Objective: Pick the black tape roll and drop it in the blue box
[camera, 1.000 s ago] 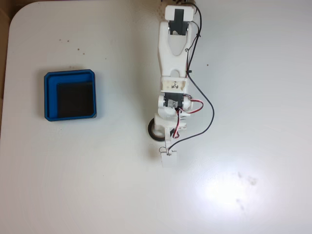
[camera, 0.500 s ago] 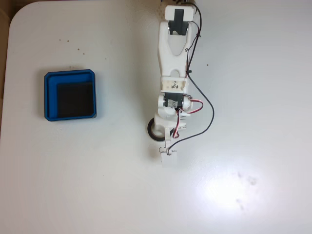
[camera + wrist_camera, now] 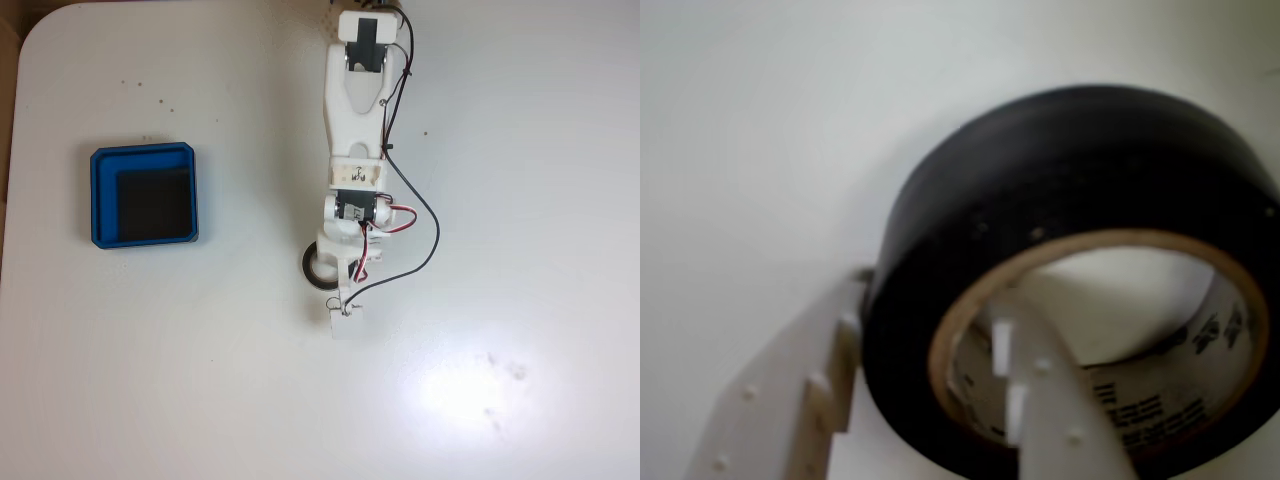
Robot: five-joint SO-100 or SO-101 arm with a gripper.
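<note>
The black tape roll (image 3: 311,266) lies flat on the white table, just below the arm's wrist in the fixed view and half covered by it. My gripper (image 3: 334,276) stands over the roll's right side. In the wrist view the black tape roll (image 3: 1060,200) is close up, showing its tan inner rim. My gripper (image 3: 930,330) straddles its wall, with one white finger (image 3: 810,400) against the black outer band and the other finger (image 3: 1040,400) inside the ring. The jaws are shut on that wall. The blue box (image 3: 101,200), dark inside, sits far to the left and holds nothing.
The white arm (image 3: 358,110) reaches down from the top edge, trailing red and black cables (image 3: 430,225) on its right. The table's rounded corner (image 3: 40,30) is at the top left. Bare tabletop separates the roll from the box.
The white block at the arm's tip has shifted slightly upward. The roll and the box have not moved.
</note>
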